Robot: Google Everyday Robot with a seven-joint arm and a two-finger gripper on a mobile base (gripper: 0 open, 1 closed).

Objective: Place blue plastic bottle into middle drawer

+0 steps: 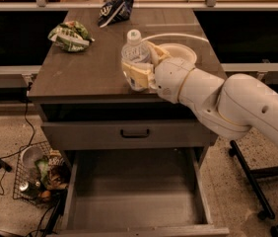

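Status check for you: your end effector (pixel 139 64) was up on the tabletop (pixel 87 75), around the blue plastic bottle (pixel 134 52). The cream fingers (pixel 138 76) were around the lower half of it, one in front and one behind, and your grip was opening around the bottle itself. The bottle stood upright with its white cap (pixel 134 34) on top, roughly mid-tabletop and a bit toward the front edge. I couldn't tell whether its base was touching the wood, since the front finger covered it.

Your white arm (pixel 237 107) came in from about 4 o'clock, reaching over the front right corner. A white bowl (pixel 182 54) sat just beside the bottle at 3 o'clock, partly hidden behind the wrist. At 10 o'clock from the bottle you had a crumpled green snack bag (pixel 70 36), well apart from it, and around 11 o'clock, near the far edge, a dark blue-and-white snack bag (pixel 115 10).

Straight down at 6 o'clock, the upper drawer front (pixel 129 132) with the dark handle was shut. Below it the middle drawer (pixel 134 204) was pulled out, showing a bare grey bottom. A wire basket (pixel 36 176) of clutter sat on the floor (pixel 6 132) at roughly 7 o'clock, just beside the drawer's left wall.
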